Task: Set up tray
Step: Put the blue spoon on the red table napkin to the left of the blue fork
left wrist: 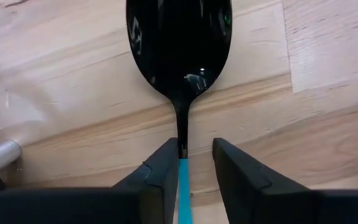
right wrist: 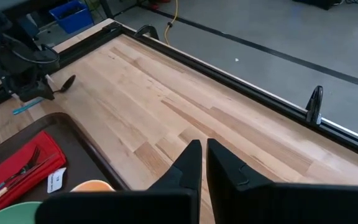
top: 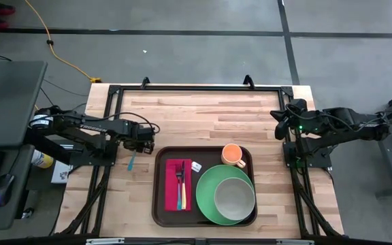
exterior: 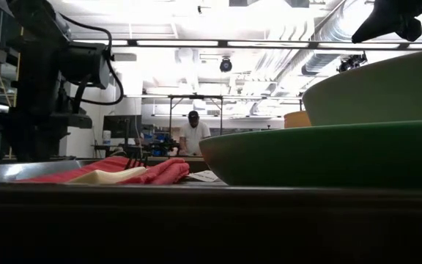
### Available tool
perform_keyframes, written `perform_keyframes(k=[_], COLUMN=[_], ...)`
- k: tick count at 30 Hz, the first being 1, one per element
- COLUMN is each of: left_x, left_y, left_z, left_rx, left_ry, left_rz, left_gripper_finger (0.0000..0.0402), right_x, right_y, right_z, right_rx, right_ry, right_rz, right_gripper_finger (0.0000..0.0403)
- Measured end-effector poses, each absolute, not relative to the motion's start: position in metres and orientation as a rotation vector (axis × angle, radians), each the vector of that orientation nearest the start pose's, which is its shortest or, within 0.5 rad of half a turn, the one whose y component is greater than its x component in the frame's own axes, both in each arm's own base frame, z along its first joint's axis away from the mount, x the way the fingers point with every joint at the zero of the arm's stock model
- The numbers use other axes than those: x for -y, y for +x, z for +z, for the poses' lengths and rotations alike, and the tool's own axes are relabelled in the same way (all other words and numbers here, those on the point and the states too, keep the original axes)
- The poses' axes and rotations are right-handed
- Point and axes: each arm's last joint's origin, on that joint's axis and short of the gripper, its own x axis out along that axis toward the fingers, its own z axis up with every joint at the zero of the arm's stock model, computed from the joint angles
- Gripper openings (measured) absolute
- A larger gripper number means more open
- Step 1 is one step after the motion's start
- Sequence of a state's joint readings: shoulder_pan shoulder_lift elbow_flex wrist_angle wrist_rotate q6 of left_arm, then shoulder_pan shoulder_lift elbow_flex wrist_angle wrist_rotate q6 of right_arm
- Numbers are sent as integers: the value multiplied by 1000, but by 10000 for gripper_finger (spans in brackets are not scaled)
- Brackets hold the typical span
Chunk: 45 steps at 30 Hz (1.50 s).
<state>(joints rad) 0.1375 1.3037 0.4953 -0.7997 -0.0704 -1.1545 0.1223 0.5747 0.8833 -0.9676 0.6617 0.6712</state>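
Observation:
A spoon with a black bowl [left wrist: 179, 43] and a blue handle [top: 131, 162] lies flat on the wooden table, left of the dark brown tray [top: 160, 204]. My left gripper [left wrist: 195, 158] is open, low over the spoon, with one finger on each side of its handle; it also shows in the high view [top: 141, 143]. On the tray are a red napkin [top: 178, 184] with a fork and another utensil, a green plate [top: 207, 194] with a pale bowl [top: 235, 196], and an orange cup [top: 233, 154]. My right gripper [right wrist: 202, 163] is shut and empty above the table's right edge. My left gripper stands astride the spoon's handle just behind the neck [left wrist: 183, 163], its fingers pointing down at the table. One finger [left wrist: 166, 168] lies right beside the handle; the other stands apart. I cannot tell whether it touches. The spoon lies on the table.
A small white tag [top: 196, 166] lies on the tray by the napkin. A black metal frame [top: 196, 87] runs along the table's far and side edges. Bare wood [top: 203, 116] lies between the tray and the far edge. A person stands far off in the room [exterior: 193, 132].

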Motion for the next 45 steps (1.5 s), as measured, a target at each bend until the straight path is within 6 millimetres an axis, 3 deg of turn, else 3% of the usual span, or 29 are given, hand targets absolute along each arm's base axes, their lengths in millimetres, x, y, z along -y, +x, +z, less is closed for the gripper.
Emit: perform_keyframes(k=[11, 19, 25, 32, 45], left_x=[-24, -24, -25, -27, -21], left_y=[158, 158, 163, 183, 211], left_z=[126, 126, 130, 149, 194], left_rx=[-1326, -1334, -1356, -1305, -908], left_ry=[-925, -883, -799, -734, -950], left_rz=[1059, 1035, 961, 745, 307], left_gripper_finger=[81, 13, 13, 12, 12], right_x=[7, 7, 7, 8, 8], right_y=[87, 87, 87, 87, 87], right_z=[323, 323, 323, 323, 323], right_rx=[-412, -411, -416, -414, -413], right_ry=[380, 375, 357, 355, 353], right_rz=[-696, -699, -698, -702, -705], right_gripper_finger=[0, 0, 0, 0, 0])
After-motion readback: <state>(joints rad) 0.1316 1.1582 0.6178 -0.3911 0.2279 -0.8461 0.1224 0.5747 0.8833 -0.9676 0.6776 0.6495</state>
